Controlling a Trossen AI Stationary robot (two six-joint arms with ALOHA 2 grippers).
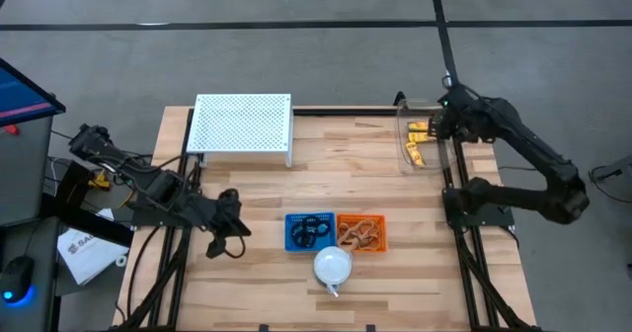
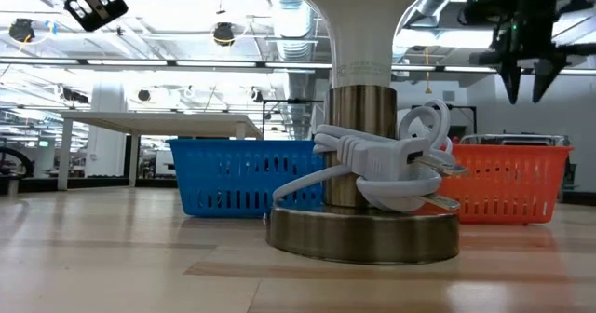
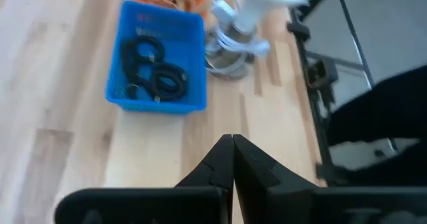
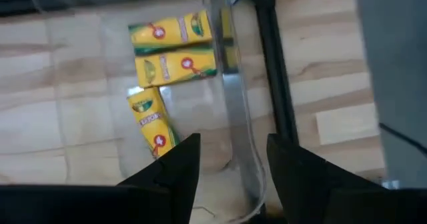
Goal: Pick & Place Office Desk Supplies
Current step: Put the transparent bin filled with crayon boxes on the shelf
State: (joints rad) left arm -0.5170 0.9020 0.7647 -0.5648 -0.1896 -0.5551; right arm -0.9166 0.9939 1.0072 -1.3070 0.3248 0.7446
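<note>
Fingers of the right gripper (image 4: 227, 161) stand apart, empty, over a clear container (image 4: 233, 111); three yellow packets (image 4: 175, 67) lie just beyond them. Left gripper (image 3: 232, 177) fingers are pressed together above the tabletop (image 3: 60, 84), black rings (image 3: 157, 71) in the blue basket (image 3: 160, 104) farther ahead.

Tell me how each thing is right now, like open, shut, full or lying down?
Left gripper: shut, empty, hovering above the table.
Right gripper: open, empty, above the clear bin.
Clear bin: holds three yellow boxes, lying flat.
Blue basket: holds black rings.
Orange basket: holds tan rubber bands.
</note>
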